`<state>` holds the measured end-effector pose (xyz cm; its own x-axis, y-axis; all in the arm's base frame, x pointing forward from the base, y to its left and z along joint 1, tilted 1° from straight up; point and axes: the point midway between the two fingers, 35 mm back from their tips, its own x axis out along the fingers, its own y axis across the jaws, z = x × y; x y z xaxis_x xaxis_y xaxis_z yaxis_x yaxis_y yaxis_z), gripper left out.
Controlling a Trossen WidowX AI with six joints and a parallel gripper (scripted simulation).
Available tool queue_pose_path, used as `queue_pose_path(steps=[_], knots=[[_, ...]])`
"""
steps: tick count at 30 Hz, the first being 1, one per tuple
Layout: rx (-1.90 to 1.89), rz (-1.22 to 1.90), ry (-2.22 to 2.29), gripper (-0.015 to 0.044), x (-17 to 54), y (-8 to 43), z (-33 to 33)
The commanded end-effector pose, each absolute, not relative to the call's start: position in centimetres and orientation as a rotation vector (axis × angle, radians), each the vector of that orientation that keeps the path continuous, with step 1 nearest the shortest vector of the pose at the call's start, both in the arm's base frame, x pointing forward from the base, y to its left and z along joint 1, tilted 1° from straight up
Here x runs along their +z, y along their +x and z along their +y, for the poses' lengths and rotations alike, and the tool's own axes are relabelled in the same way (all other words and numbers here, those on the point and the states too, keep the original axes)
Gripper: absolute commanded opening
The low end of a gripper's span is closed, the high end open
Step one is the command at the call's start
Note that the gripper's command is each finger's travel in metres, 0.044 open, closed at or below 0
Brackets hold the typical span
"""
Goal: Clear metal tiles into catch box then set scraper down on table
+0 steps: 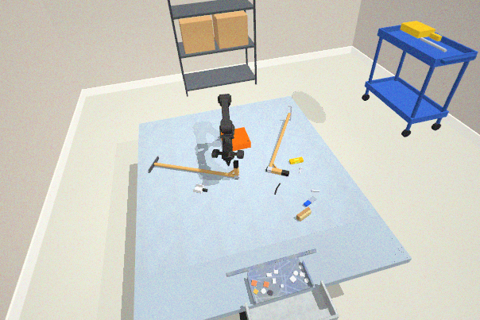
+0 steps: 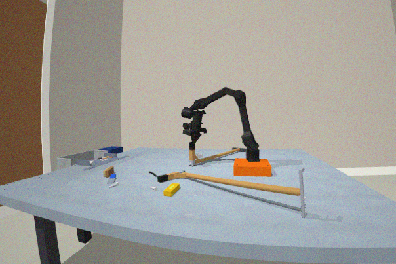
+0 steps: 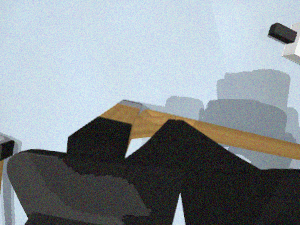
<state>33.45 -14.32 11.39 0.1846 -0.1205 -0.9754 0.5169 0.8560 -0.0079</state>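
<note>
The long scraper [image 1: 191, 170] [image 2: 217, 155] [image 3: 225, 134] lies across the table, its dark blade [image 1: 153, 164] at the left edge. Its short handle with a black grip [image 1: 236, 164] [image 2: 192, 145] [image 3: 100, 136] stands up at the near end. My gripper [image 1: 228, 163] [image 2: 194, 143] [image 3: 174, 127] is shut with nothing seen between the fingertips, close beside that grip; contact is unclear. Several small white, orange and dark tiles lie on the bench plate [image 1: 286, 291] at the table's front edge. The catch box [image 1: 294, 309] is in front of the plate; its visible floor holds no tiles.
A toothed long tool [image 1: 280, 140] [image 2: 242, 185] lies to the right. A yellow block [image 1: 296, 160] [image 2: 172, 189], blue piece [image 1: 307, 203] and wooden block [image 1: 303, 213] [image 2: 109, 171] lie to its right. A white block [image 1: 198, 188] lies near the scraper's shaft. My orange base [image 2: 252, 167] is behind.
</note>
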Motion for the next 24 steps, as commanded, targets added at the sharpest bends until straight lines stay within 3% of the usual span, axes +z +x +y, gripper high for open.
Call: queue_pose_path(steps=[1, 24], knots=[[-0.460, 1.312, 0.360, 0.0000, 13.3, 33.5, -14.3], [-0.358, 1.369, 0.222, 0.0000, 16.6, 31.2, -16.2]])
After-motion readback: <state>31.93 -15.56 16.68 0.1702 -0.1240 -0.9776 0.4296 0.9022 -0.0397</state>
